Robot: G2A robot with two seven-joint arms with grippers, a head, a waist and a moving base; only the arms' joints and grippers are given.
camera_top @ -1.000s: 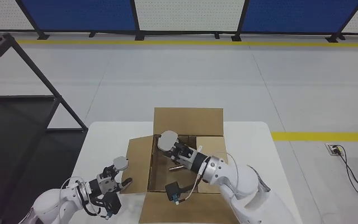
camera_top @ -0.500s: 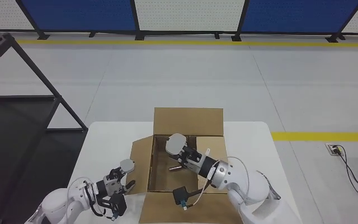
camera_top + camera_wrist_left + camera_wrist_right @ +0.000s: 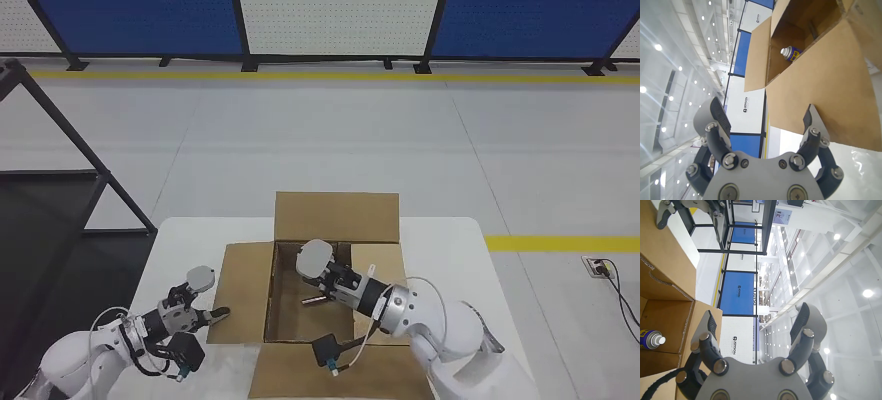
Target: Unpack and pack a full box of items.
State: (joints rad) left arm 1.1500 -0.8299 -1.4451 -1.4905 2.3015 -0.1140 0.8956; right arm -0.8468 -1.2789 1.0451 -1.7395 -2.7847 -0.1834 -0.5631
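An open cardboard box (image 3: 337,215) stands mid-table with its flaps spread. My left gripper (image 3: 210,295) hangs open just outside the left flap (image 3: 245,295). In the left wrist view the left gripper (image 3: 763,116) is open with one fingertip (image 3: 809,117) against that flap (image 3: 819,94). A blue spray can (image 3: 790,53) with a white cap lies inside the box. My right gripper (image 3: 312,275) sits over the box's interior. In its own view the right gripper (image 3: 755,321) is open and holds nothing, and the can (image 3: 651,339) lies below it by the box wall (image 3: 664,313).
The white table (image 3: 180,250) has free room left and right of the box. A black metal rack (image 3: 60,150) stands off the table's left side. Blue partition panels (image 3: 140,25) line the far floor.
The left flap has swung outward and lies flatter. My left gripper drew back to the left, away from the box. The right gripper shifted slightly right inside the box, then held.
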